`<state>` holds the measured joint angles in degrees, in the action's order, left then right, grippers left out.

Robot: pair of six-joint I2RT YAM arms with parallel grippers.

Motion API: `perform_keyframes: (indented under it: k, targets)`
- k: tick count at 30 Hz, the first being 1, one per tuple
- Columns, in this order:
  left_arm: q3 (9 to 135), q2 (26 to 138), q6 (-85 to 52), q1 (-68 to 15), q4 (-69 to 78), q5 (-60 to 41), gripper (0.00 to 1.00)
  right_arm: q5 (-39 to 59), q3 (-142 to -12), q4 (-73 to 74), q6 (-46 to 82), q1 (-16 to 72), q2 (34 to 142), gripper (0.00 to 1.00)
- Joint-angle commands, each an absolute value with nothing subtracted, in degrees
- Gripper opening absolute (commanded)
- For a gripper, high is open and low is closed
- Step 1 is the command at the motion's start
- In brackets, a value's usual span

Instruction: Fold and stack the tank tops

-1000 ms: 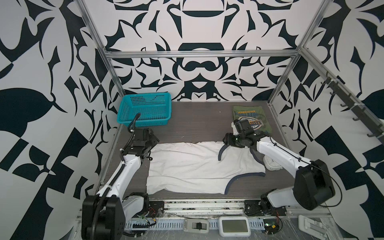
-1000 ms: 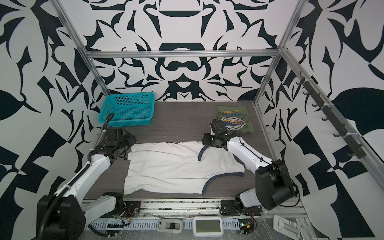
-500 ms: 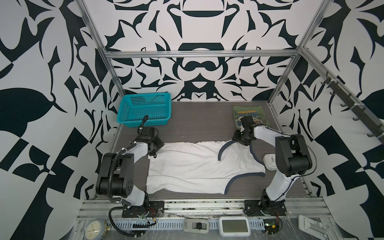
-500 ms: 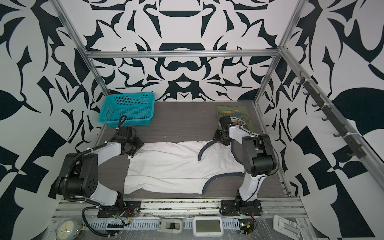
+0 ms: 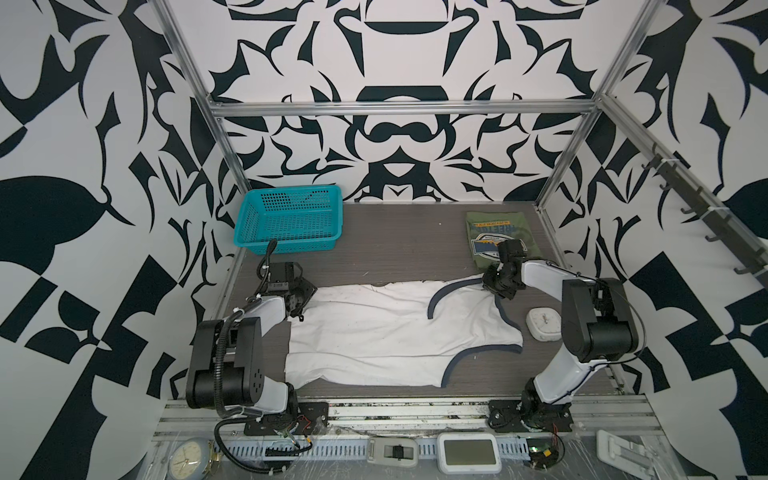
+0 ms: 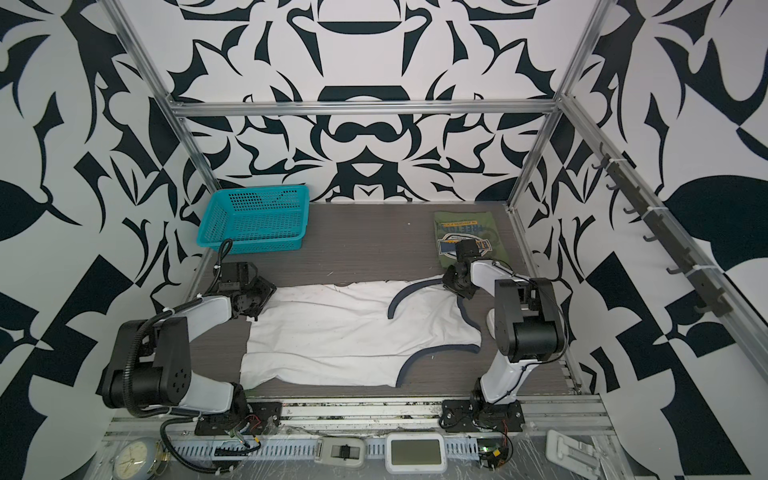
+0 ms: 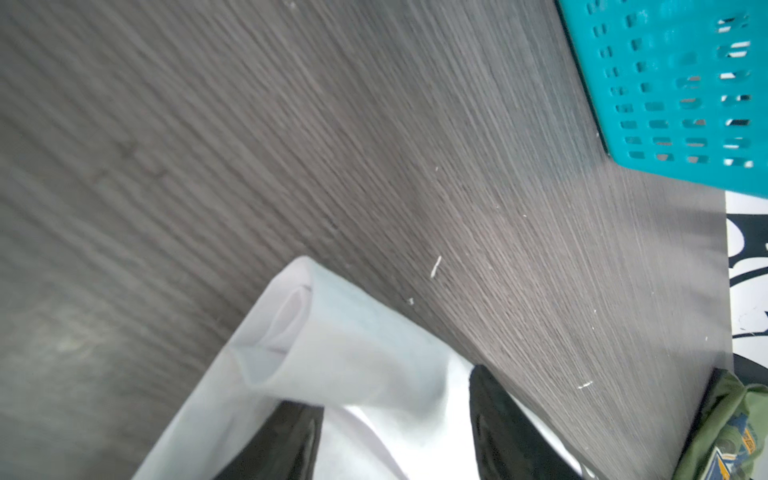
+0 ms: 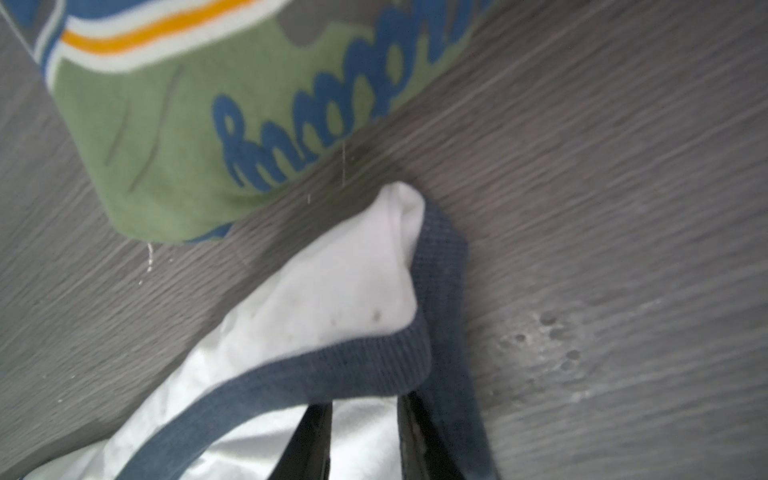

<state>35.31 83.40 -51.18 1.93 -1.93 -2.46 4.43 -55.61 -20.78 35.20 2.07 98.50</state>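
Note:
The white tank top [image 5: 395, 328] [image 6: 353, 328] with navy trim lies spread flat across the middle of the table. The olive green tank top [image 5: 494, 232] [image 6: 461, 226] sits folded at the back right, badge print up. My left gripper [image 5: 301, 309] [image 7: 395, 390] is at the white top's far left corner. It is open, its fingers [image 7: 291, 436] wide apart, with a fold of white cloth [image 7: 332, 353] between them. My right gripper [image 5: 492, 286] [image 8: 363, 401] is at the far shoulder strap [image 8: 353, 365], beside the olive top [image 8: 187, 145]. Its jaws are part open over white cloth.
A teal mesh basket [image 5: 291, 220] [image 7: 673, 83] stands at the back left. A small white round device [image 5: 542, 324] lies on the dark wood table [image 5: 395, 249] right of the white top, under my right arm. A clock [image 5: 187, 459] and small devices lie along the front rail.
Both arms have moved their elbows toward the back of the table while the grippers stayed at the cloth's far edge. The right gripper shifted right to the strap end and its jaws narrowed.

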Motion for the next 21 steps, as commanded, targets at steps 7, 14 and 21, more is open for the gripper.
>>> perform_keyframes:
  k: [7,14,21]
  targets:
    - [40.04,75.10,-45.25,-5.66,-19.09,3.29,0.66,5.98,-55.08,-22.91,32.04,9.87,83.86,0.44]
    - [36.74,72.23,-46.76,-7.36,-19.06,1.99,0.66,7.98,-57.24,-20.49,35.11,29.96,88.07,0.48]
    - [37.18,80.64,-46.59,-7.04,-14.93,0.04,0.65,10.09,-64.56,-19.19,35.07,36.76,100.36,0.46]
